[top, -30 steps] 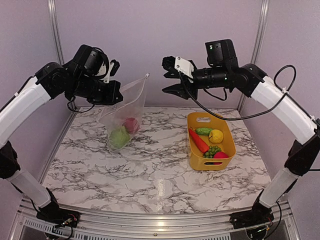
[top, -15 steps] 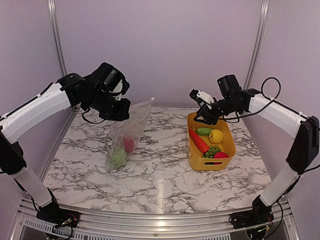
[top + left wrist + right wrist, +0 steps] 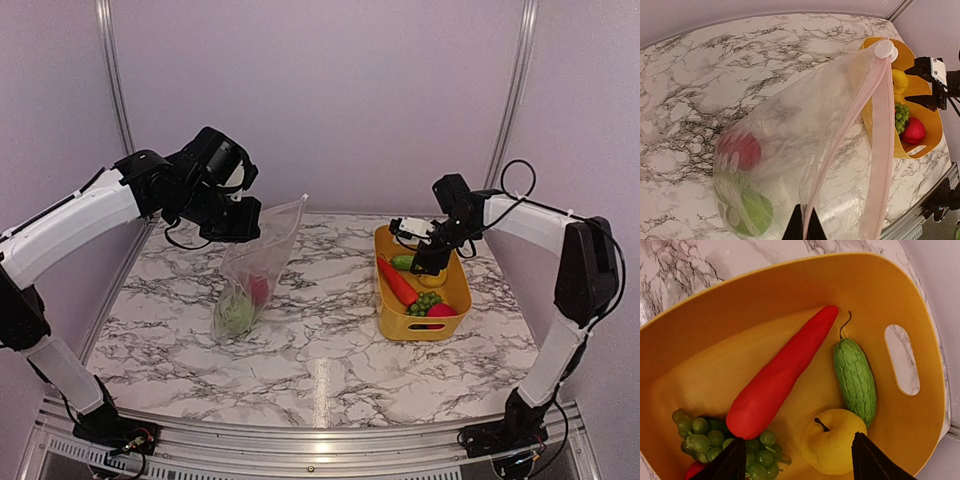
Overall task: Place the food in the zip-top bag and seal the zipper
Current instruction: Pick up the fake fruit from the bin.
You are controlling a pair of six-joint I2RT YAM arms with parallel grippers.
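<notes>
My left gripper point(image 3: 804, 226) is shut on the pale zipper point(image 3: 882, 150) edge of the clear zip-top bag point(image 3: 255, 270) and holds its mouth up off the table. A red apple point(image 3: 738, 150) and a green apple point(image 3: 750, 212) lie in the bag's bottom. My right gripper point(image 3: 800, 462) is open and low inside the yellow basket point(image 3: 900, 290), its fingers on either side of the yellow apple point(image 3: 832, 440). Beside it lie the red pepper point(image 3: 780, 380), the cucumber point(image 3: 855, 380) and the green grapes point(image 3: 700, 437). In the top view the right gripper point(image 3: 420, 262) covers the yellow apple.
The basket point(image 3: 455, 300) stands on the marble table point(image 3: 320, 340) at the right, with a red fruit point(image 3: 441, 310) at its near end. The bag's white slider point(image 3: 884, 48) sits at the far end of the zipper. Metal frame posts stand at the back corners.
The right arm has come down from mid-air into the basket and its jaws have spread wider. The left arm shifted the bag slightly right and lower, then held still.
</notes>
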